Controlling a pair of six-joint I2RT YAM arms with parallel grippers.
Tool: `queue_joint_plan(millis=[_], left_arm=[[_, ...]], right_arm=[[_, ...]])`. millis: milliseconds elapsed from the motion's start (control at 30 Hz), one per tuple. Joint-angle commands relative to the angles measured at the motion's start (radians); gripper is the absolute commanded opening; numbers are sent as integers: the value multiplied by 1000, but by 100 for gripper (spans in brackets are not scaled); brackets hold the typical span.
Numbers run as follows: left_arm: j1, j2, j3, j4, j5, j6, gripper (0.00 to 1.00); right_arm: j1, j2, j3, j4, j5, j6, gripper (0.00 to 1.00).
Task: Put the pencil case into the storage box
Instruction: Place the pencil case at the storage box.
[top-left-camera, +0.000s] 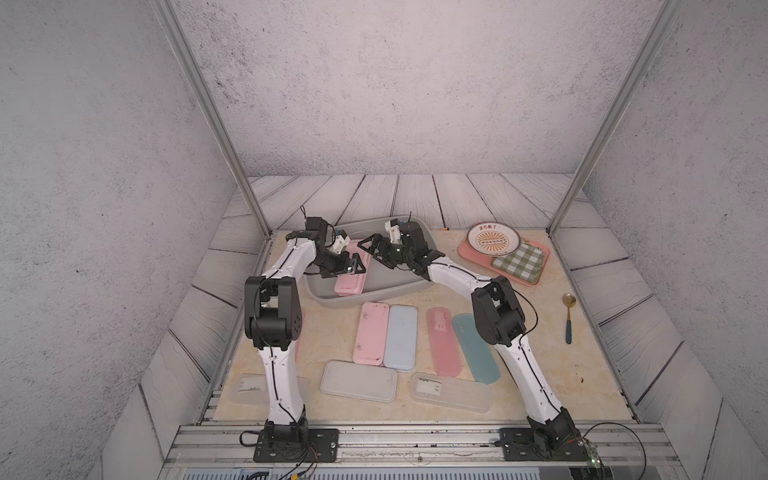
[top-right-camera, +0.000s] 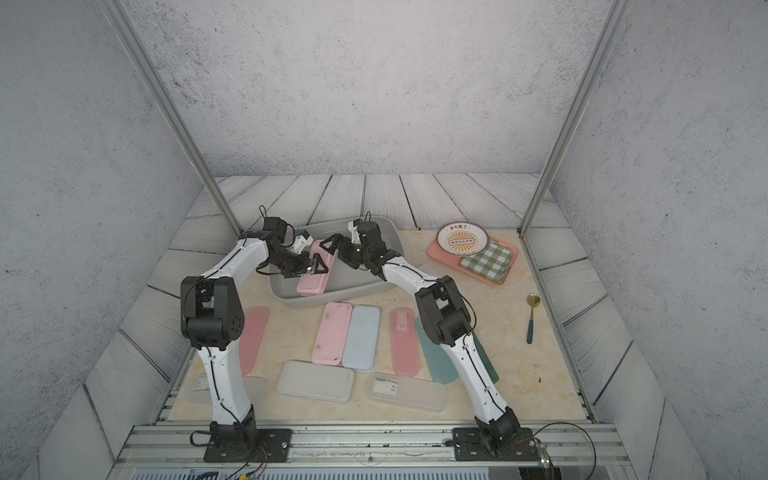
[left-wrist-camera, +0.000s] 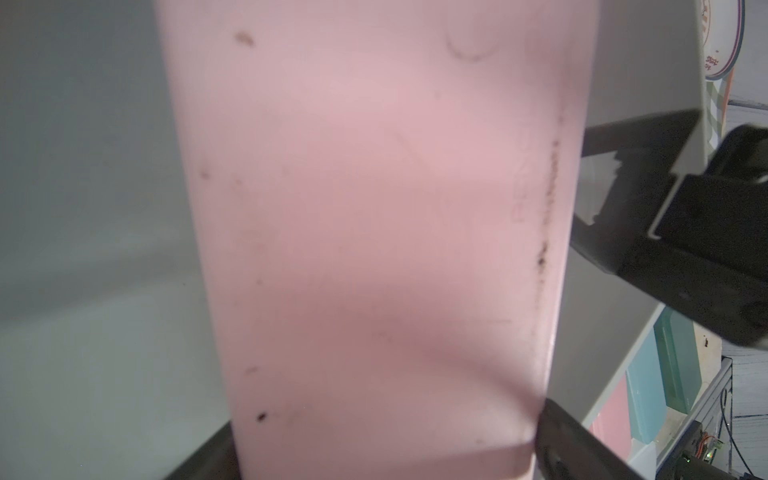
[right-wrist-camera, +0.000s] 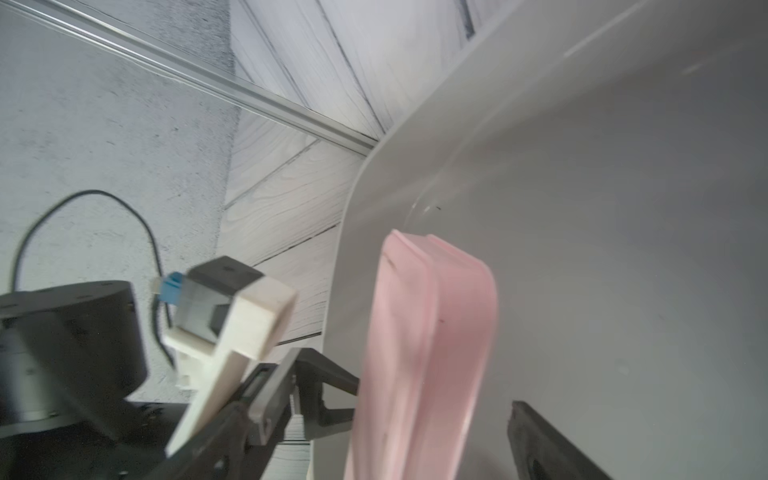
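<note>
- In the left wrist view the pencil case (left-wrist-camera: 374, 208) is filling most of the picture and blurring. Both its ends are running out of frame, and the raised lettering along one long edge is too soft to read.
- The left claw (left-wrist-camera: 382, 451) is showing only as two dark fingers (left-wrist-camera: 573, 449), one pressing each long edge: it is grasping the case across its width.
- In the right wrist view blur is smearing the case (right-wrist-camera: 428, 353). Both fingers of the right claw are showing, one standing clear of the pink with grey box between.
- In a top view the right claw (top-left-camera: 372, 251) is hanging released, jaws spread, just right of the case's far end.
- On the counter (top-left-camera: 540, 365) the left arm is overlapping one edge of a pink lid (top-right-camera: 255, 332) and crossing a translucent case (top-left-camera: 247, 388) at lower left; the right arm is covering part of a teal lid (top-right-camera: 434, 361).
- The case is sitting inside the storage box (top-left-camera: 374, 300), in its left half, just left of frame centre in both top views. Whether it is touching the box floor I cannot tell.
- It is looking pale pink, long, flat and round-cornered, with dark scuffs and specks and a seam running round its edge.
</note>
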Motion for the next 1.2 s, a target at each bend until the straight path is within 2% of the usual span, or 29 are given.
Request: queue_joint_plan(millis=[0, 67, 100, 133, 233, 400, 600, 767, 867, 967, 1067, 1167], left_arm=[[-6, -41, -8, -1, 8, 19, 77], [-6, -41, -8, 1, 11, 19, 77], [-5, -41, -11, 0, 20, 19, 77], [-5, -41, -12, -1, 31, 19, 77], [-5, -39, -13, 0, 50, 11, 77], [-5, -39, -13, -6, 60, 14, 77], [-5, -41, -10, -9, 59, 16, 77], [-5, -45, -11, -8, 68, 11, 77], [-5, -50, -12, -11, 63, 11, 79], [-5, -62, 4, -46, 7, 39, 100], [-5, -136, -5, -106, -112, 149, 100], [8, -251, -32, -172, -231, 271, 100]], right_arm=[[-4, -7, -23, -49, 6, -38, 99], [-4, -13, -35, -43, 9, -40, 99], [-4, -9, -35, -38, 13, -34, 96], [-3, -2, -33, -22, 7, -22, 88], [-4, 38, 14, 7, -20, 15, 74], [-4, 85, 76, 23, -32, 51, 69], [-5, 99, 80, 47, -30, 68, 53], [-6, 119, 96, 49, -36, 76, 50], [-8, 128, 95, 49, -31, 75, 40], [-17, 136, 98, 47, -23, 65, 25], [-34, 145, 112, 24, -14, 33, 19], [-43, 164, 166, -50, -2, -40, 21]])
